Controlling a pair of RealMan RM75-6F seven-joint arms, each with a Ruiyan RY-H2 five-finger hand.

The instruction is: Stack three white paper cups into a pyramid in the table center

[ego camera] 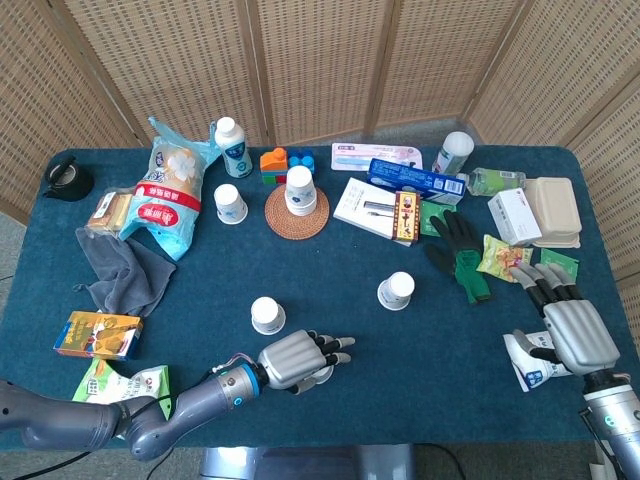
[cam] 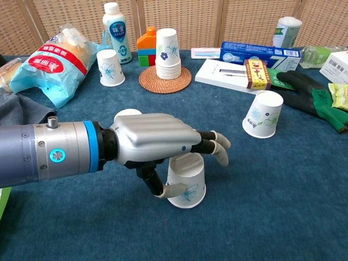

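Three upturned white paper cups stand in the near half of the blue table. One cup [cam: 187,184] sits under my left hand [cam: 157,144]; the thumb touches its left wall and the fingers arch over its top, curling down on the far side. In the head view that hand [ego camera: 298,358] covers most of this cup [ego camera: 320,374]. A second cup [ego camera: 267,314] stands just behind the hand, and only its top [cam: 129,114] shows in the chest view. The third cup [ego camera: 397,290] [cam: 261,114] stands to the right. My right hand [ego camera: 568,335] hovers at the table's right edge, fingers spread, empty.
A stack of cups [cam: 167,53] stands on a woven coaster [ego camera: 297,213], with another single cup [cam: 110,68] to its left. Black-and-green gloves [ego camera: 460,255], boxes and snack packs fill the back and right. A white packet [ego camera: 530,368] lies under the right hand. A grey cloth [ego camera: 125,272] lies left.
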